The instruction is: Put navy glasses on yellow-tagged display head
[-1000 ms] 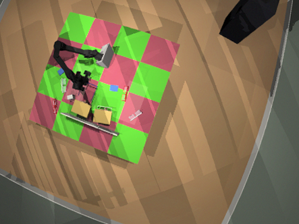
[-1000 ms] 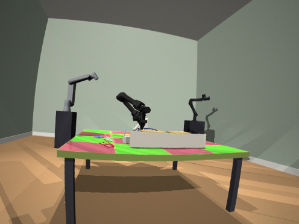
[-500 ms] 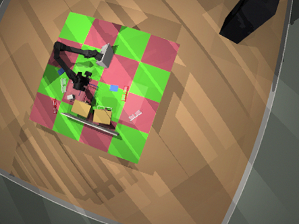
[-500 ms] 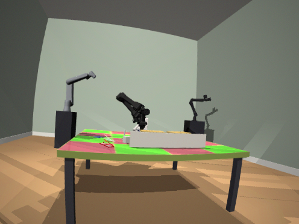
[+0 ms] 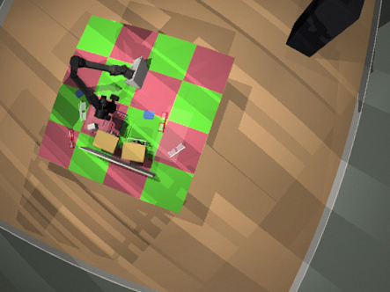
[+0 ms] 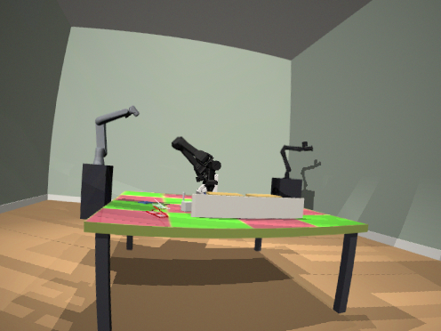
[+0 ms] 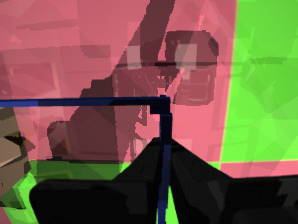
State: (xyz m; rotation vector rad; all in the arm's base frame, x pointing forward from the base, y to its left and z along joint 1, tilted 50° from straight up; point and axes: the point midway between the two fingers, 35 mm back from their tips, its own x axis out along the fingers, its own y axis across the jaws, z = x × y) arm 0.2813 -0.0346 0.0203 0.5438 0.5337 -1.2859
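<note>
My gripper [image 7: 161, 143] is shut on the navy glasses [image 7: 75, 102] in the wrist view. One thin navy bar runs between the black fingers; another reaches left from the corner just beyond the fingertips. The glasses are held above the table. In the top view the arm hides the fingertips. Two display heads show as tan-topped blocks, a left one [image 5: 105, 141] and a right one [image 5: 133, 151]; the gripper is on the arm's side of them, nearer the left one. Part of a brown head [image 7: 9, 145] shows at the wrist view's left edge. I cannot tell which head bears the yellow tag.
A long pale panel [image 5: 117, 162] [image 6: 246, 206] stands across the heads from the arm. Red glasses [image 5: 163, 122] and white glasses [image 5: 176, 150] lie right; other red glasses [image 5: 71, 138] and pale glasses [image 5: 82, 111] lie left. A blue piece [image 5: 148, 115] and a small white block [image 5: 92, 126] are nearby.
</note>
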